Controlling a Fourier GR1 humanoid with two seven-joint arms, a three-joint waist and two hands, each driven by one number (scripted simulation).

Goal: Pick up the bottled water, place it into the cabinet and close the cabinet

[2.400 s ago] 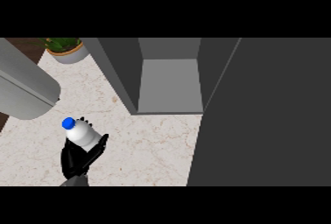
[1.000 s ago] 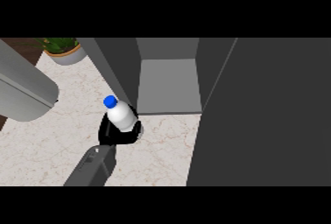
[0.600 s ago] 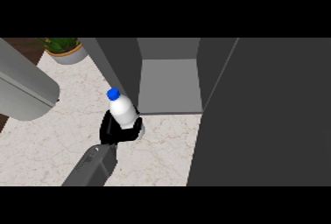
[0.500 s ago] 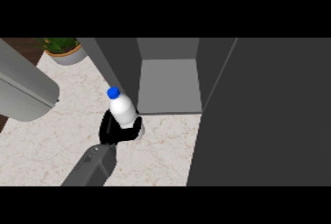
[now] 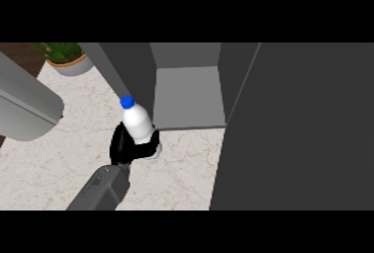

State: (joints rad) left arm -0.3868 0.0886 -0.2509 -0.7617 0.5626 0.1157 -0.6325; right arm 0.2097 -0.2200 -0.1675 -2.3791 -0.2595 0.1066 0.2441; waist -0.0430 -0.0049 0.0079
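We see the bottle point(image 5: 138, 122) just in front of the cabinet's point(image 5: 188, 94) open compartment, at its lower left corner. It is white with a blue cap point(image 5: 127, 102) and leans slightly, cap toward the upper left. Its cap overlaps the cabinet's left wall in our view, and its base is hidden inside a hand point(image 5: 130, 149).

Which arm that hand belongs to we cannot settle with certainty; it comes up from the lower edge left of centre on a grey forearm point(image 5: 100, 188), and we take it for the left hand. Its black fingers are curled round the lower part of the bottle, so the bottle is held above the counter point(image 5: 66, 158) rather than standing on it. We see no other hand.

The cabinet is dark grey. Its compartment shows a lighter grey floor and back, with nothing inside. To the right, the door point(image 5: 300, 128) stands open and fills that side of the view as a broad dark panel.

The counter is pale and marbled. At the left edge lies a large grey rounded object point(image 5: 25, 108), which we cannot identify. At the upper left stands a potted plant point(image 5: 64, 57), well apart from the bottle.
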